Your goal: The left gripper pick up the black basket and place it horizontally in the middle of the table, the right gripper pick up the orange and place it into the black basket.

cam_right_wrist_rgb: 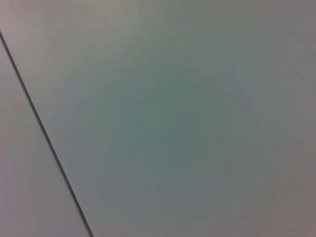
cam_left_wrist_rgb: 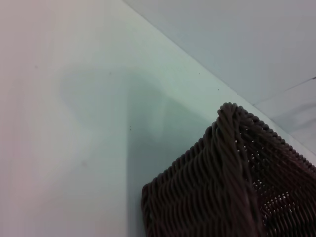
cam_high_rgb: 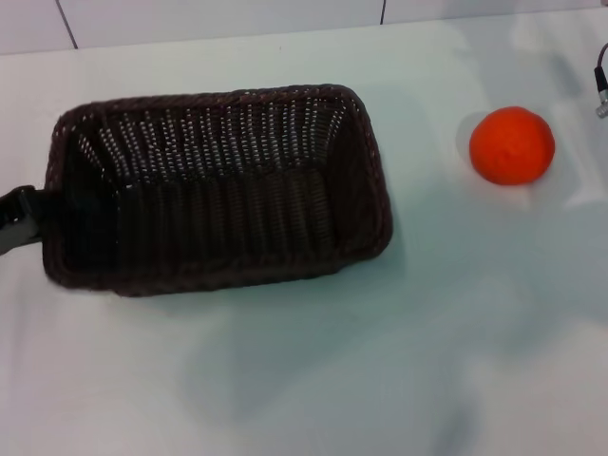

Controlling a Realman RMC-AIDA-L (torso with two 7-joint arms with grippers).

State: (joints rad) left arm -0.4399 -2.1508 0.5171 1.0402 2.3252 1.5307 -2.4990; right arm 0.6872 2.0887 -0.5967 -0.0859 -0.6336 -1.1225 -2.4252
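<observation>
Where the left claw [cam_high_rgb: 19, 217] sits, the black basket's [cam_high_rgb: 218, 185] short end touches it.

You are looking at a large rectangular basket of dark brown-black woven wicker [cam_high_rgb: 218, 190], sitting upright with its mouth open toward you, filling the left and centre of the head view. Its long axis is running nearly across the frame, tilting slightly, with the braided rim and rounded corners showing and the sloping sides narrowing to the base. Nothing is lying inside it. In the left wrist view one corner of it [cam_left_wrist_rgb: 217, 187] is showing at lower right. The round, bright orange fruit with dimpled skin [cam_high_rgb: 511, 144] is resting at upper right, well apart from the basket.
</observation>
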